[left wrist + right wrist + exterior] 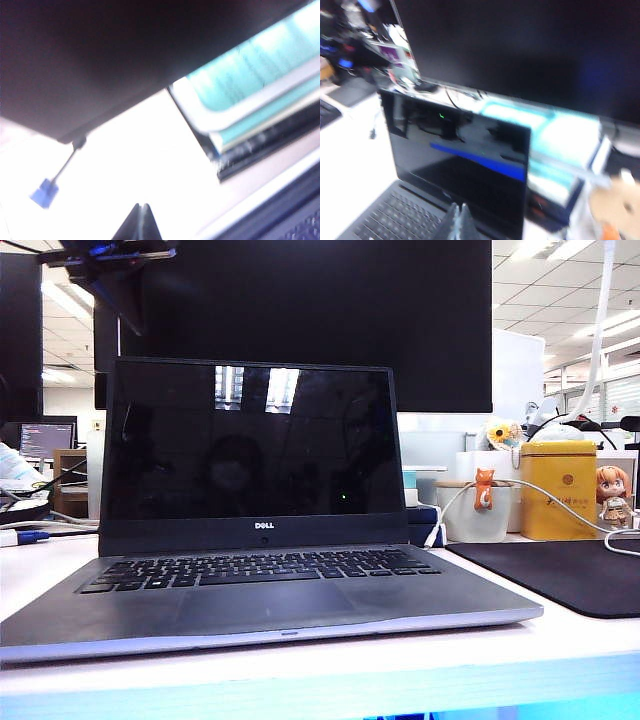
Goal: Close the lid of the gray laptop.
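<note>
Laptop one, lid up, claws pinched

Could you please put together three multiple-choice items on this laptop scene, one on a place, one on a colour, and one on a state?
1. Where does the yellow tin stand?
A. on the keyboard
B. behind the black mat, right of the gray laptop
C. left of the laptop

2. What colour is the toy cat on the white cup?
A. orange
B. blue
C. green

3. How is the lid?
A. shut flat
B. taken off
C. open, upright

Answers: 1 B, the exterior view shows it there. 2 A, it is plainly orange. 3 C, the dark screen faces the camera. The left gripper and right gripper both show fingertips pressed together, holding nothing.
</note>
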Robot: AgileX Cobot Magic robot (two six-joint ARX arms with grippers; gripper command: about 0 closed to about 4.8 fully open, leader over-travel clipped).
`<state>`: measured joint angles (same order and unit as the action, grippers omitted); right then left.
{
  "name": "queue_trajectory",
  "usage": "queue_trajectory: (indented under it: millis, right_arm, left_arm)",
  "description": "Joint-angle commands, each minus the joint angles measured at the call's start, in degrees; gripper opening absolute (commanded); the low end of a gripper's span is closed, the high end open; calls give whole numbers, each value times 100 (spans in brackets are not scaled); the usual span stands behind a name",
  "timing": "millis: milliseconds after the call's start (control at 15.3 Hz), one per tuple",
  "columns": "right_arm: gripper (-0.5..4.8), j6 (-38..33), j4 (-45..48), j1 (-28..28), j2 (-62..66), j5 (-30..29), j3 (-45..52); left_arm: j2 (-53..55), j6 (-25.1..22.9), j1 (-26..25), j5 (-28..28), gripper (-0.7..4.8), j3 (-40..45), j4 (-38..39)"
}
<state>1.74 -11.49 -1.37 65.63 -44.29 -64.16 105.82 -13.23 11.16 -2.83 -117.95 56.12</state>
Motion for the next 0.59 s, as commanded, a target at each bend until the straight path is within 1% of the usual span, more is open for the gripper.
queue_trajectory:
  millis: [65, 261, 392, 588]
  right_arm:
    - [-5, -468, 57, 2, 332, -675, -656]
    - [-5, -479, 61, 0, 402, -688, -986]
    - [-5, -479, 96, 0, 402, -688, -1038]
    - [-5, -472, 116, 0, 431, -660, -1034]
  left_arm:
    - [452, 142, -9, -254, -6, -621, 417]
    - [636, 190, -11, -227, -6, -621, 621]
    - [767, 271, -11, -35, -6, -621, 640]
    - [815, 278, -11, -107, -6, -621, 815]
